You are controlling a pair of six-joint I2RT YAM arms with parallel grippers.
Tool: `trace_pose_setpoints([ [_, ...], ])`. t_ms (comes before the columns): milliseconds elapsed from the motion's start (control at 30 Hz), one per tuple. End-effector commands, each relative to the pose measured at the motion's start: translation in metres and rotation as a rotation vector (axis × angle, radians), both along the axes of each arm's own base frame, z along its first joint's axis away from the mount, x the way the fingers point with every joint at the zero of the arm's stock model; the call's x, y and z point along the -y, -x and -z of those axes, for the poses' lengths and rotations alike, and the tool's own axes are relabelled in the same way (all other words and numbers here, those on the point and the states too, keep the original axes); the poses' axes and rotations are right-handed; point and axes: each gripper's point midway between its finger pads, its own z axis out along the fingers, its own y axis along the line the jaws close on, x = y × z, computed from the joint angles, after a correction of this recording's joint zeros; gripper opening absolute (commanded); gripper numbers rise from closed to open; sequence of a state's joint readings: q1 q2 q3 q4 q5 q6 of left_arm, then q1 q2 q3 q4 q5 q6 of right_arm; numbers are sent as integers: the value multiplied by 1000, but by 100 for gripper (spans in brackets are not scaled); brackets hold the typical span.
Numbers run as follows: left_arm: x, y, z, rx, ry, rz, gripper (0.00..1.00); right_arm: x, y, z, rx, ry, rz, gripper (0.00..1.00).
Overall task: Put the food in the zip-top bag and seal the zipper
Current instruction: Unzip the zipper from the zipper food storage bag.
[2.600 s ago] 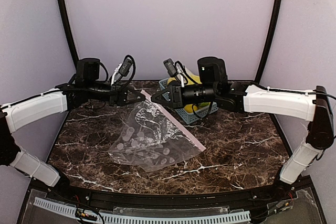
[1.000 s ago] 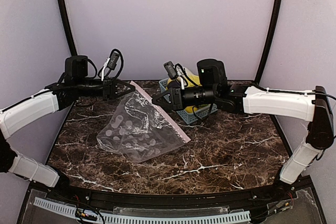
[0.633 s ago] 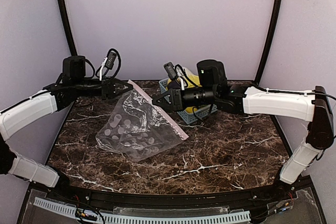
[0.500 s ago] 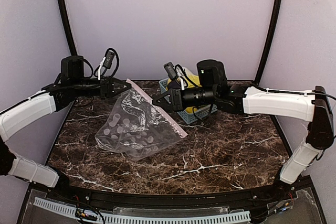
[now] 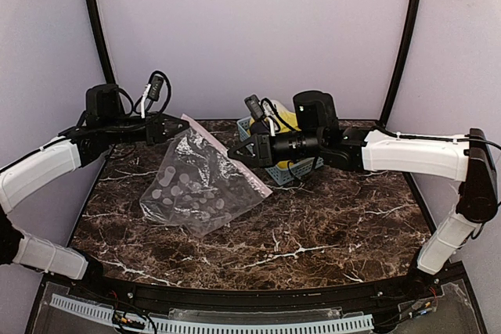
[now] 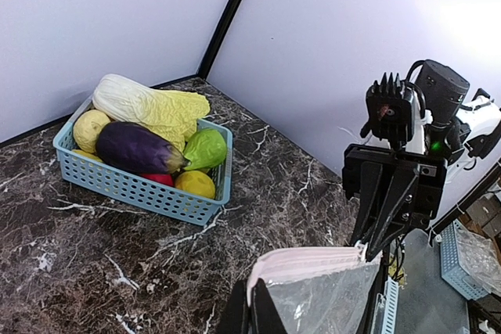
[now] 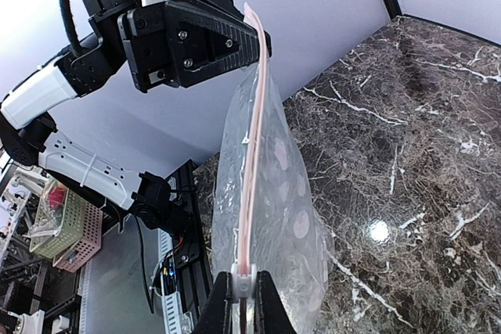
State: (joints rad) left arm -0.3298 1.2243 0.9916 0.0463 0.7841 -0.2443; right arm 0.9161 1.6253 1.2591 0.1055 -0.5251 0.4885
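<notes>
The clear dotted zip-top bag point(image 5: 192, 189) hangs between my two grippers, its lower part resting on the marble table. My left gripper point(image 5: 186, 125) is shut on the bag's corner at one end of the pink zipper point(image 5: 254, 177); the left wrist view shows its jaws point(image 6: 252, 314) pinching the strip point(image 6: 313, 260). My right gripper point(image 5: 232, 154) is shut on the white zipper slider point(image 7: 244, 281), partway along the strip point(image 7: 252, 154). The food lies in the light blue basket point(image 6: 141, 189): yellow cabbage point(image 6: 156, 107), purple eggplant point(image 6: 137, 146), and green point(image 6: 205, 149), yellow point(image 6: 196, 184) and red pieces.
The basket point(image 5: 283, 171) stands at the back of the table, mostly hidden behind my right arm in the top view, with cabbage point(image 5: 288, 117) showing above it. Black frame posts rise at both back corners. A cable rail runs along the near edge.
My left gripper has drawn left and up with the bag's corner. The bag has lifted and shifted left. The gap between the two grippers along the zipper has widened. My right gripper has barely moved.
</notes>
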Motion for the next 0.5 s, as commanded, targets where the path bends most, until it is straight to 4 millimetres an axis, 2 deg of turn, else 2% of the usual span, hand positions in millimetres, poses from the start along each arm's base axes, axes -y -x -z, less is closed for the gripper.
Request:
trace_pose_setpoints([
  [0,-20,-14,-13,57,8,-113,1,2,4,15,-33,35,-12,0],
  [467,-39,-24,-16,60,21,-185,1,2,3,16,-35,37,-12,0],
])
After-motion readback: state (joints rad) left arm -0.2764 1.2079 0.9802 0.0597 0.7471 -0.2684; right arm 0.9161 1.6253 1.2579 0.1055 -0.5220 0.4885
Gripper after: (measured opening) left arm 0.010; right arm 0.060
